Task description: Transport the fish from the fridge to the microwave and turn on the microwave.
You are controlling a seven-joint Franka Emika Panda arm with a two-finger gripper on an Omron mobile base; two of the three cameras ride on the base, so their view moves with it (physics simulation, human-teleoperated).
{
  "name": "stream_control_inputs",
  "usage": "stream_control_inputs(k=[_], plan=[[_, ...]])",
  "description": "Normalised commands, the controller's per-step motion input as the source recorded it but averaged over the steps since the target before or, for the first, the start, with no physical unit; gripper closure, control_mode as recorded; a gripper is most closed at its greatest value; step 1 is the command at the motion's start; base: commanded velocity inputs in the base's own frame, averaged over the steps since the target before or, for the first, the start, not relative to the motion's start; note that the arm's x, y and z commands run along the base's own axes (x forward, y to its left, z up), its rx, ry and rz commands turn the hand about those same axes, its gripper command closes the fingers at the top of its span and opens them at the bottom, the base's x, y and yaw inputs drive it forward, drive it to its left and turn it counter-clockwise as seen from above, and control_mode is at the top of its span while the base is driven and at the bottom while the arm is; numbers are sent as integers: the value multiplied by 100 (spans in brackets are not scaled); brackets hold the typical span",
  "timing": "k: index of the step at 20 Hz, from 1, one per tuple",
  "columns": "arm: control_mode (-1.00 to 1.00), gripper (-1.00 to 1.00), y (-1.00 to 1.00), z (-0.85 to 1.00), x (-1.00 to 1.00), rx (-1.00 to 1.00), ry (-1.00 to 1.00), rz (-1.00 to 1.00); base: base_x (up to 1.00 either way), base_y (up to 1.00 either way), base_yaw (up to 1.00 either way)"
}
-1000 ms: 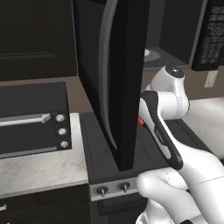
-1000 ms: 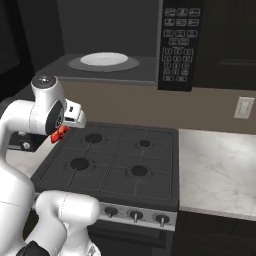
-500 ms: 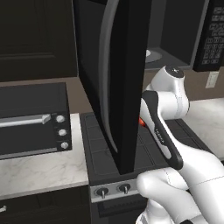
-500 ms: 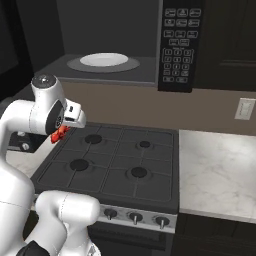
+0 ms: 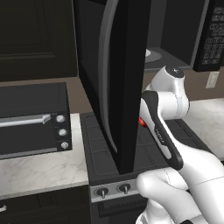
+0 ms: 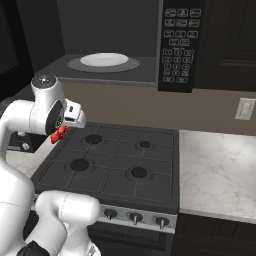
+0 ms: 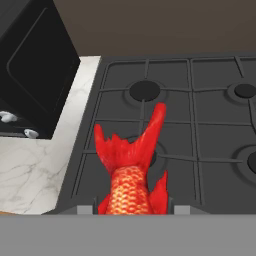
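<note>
My gripper (image 7: 132, 208) is shut on the fish (image 7: 131, 170), a small red-orange fish whose tail points away from the hand. It hangs over the front left burner of the stove (image 7: 200, 125). From the right base view the fish (image 6: 59, 134) shows as a red patch under the white hand, above the stove's left edge. The microwave (image 6: 177, 45) is mounted above the stove with its cavity open, and a white plate (image 6: 104, 59) lies inside. Its open door (image 5: 118, 78) stands edge-on in front of the arm in the left base view. The fridge is out of view.
A black toaster oven (image 5: 33, 118) with round knobs sits on the marble counter left of the stove. More marble counter (image 6: 220, 170) runs to the stove's right, below a wall outlet (image 6: 245, 108). Stove knobs (image 6: 135, 217) line its front panel.
</note>
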Motion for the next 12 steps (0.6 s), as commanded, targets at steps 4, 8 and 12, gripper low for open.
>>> stream_control_inputs(k=[4,8,12], plan=[[100,100,0,0,0,0,0,0,0,0,0],[100,100,0,0,0,0,0,0,0,0,0],[100,100,0,0,0,0,0,0,0,0,0]])
